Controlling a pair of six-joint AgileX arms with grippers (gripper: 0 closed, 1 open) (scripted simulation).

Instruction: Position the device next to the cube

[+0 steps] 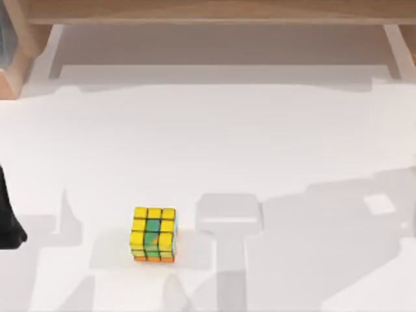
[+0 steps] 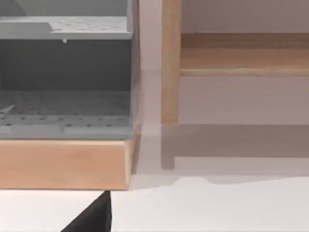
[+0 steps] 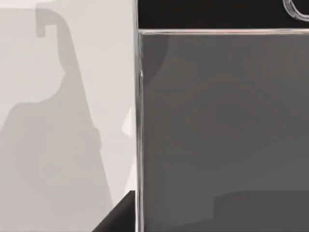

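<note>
The white surface spreads wide under the top camera, bounded at its far edge by a wooden shelf frame, and much of its near right part is crossed by grey shadows, one blocky patch lying just right of the cube. In the left wrist view a grey perforated rack sits on a wooden base beside a wooden post; this camera looks toward the back of the scene, which suggests the left arm is parked away from the work. A dark part of the left arm shows at the top view's left edge, and whether its claw is spread or pressed together cannot be told. The phone takes up most of the right wrist view, very close to that camera, grey screen and black bezel facing it, with the ring of the home button at one end; that closeness suggests the right claw carries it above the surface, though the grip itself is not visible, so its state cannot be told. The cube rests on the near left-centre of the surface, yellow face up, with free room beside it for the phone.
</note>
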